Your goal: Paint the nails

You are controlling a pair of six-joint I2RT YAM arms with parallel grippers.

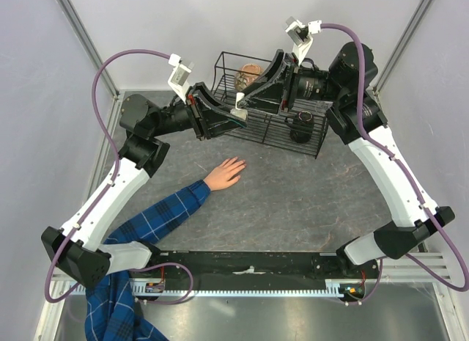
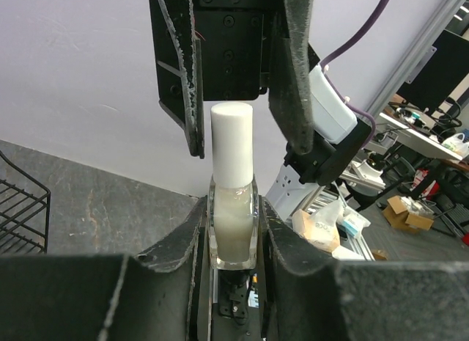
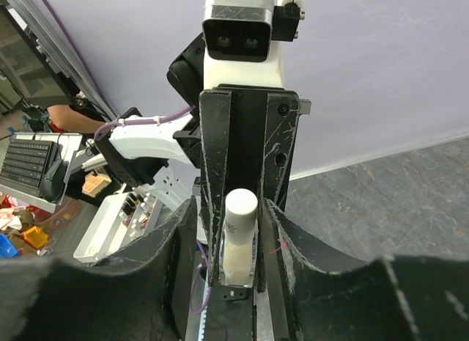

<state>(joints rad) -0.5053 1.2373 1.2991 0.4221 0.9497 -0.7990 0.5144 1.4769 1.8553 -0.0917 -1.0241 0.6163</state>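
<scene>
A small clear bottle (image 2: 233,224) of pale liquid is upright between the fingers of my left gripper (image 2: 233,205), which is shut on its glass body. Its white cap (image 2: 231,144) stands between the two fingers of my right gripper (image 2: 245,147), with a narrow gap on each side. From the right wrist, the cap (image 3: 240,209) sits inside my right gripper (image 3: 229,203), which is open. From above, both grippers meet at the bottle (image 1: 239,105), held in the air. Below it lies the skin-coloured hand (image 1: 223,172), palm down, in a blue plaid sleeve (image 1: 157,220). Its nails are too small to make out.
A black wire basket (image 1: 316,144) stands behind the grippers, holding a dark round jar (image 1: 303,127) and a brownish object (image 1: 249,75). A corner of the basket (image 2: 22,209) shows at the left wrist view's left edge. Pale walls with metal posts enclose the dark tabletop (image 1: 308,202).
</scene>
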